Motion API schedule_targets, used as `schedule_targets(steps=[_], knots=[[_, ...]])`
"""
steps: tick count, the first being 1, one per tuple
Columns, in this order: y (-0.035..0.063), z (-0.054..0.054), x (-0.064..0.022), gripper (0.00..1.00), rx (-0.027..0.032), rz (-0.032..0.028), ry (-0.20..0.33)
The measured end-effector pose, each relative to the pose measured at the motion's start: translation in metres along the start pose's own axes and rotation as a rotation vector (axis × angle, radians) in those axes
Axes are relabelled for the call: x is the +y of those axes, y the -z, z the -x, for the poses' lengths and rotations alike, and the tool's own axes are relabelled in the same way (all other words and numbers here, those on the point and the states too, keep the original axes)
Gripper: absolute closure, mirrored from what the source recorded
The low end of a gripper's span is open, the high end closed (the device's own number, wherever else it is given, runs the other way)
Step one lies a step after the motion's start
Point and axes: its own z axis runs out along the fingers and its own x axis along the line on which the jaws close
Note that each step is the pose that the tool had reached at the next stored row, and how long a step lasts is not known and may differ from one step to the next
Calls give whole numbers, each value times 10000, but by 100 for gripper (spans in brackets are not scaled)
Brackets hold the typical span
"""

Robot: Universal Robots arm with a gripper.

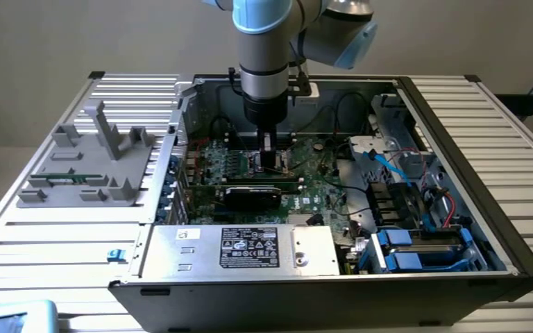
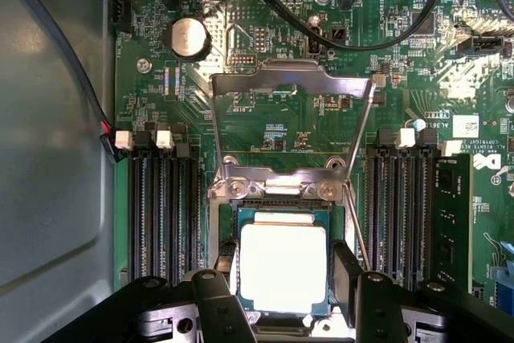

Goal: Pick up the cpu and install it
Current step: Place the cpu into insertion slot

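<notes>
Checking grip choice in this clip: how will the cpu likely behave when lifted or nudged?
The cpu looks like a flat, rigid square, so it probably won't flex. Its shiny metal top suggests it is slippery. Thin and low, it shouldn't roll or tip, but the slim edges likely give little to hold.

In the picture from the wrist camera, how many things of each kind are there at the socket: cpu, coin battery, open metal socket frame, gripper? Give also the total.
cpu: 1
coin battery: 1
open metal socket frame: 1
gripper: 1
Total: 4
</notes>
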Motion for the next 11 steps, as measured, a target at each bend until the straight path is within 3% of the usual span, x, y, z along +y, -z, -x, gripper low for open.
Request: schedule_targets(steps=[11], knots=[[-15,-3,-1,45,26,4,-2]])
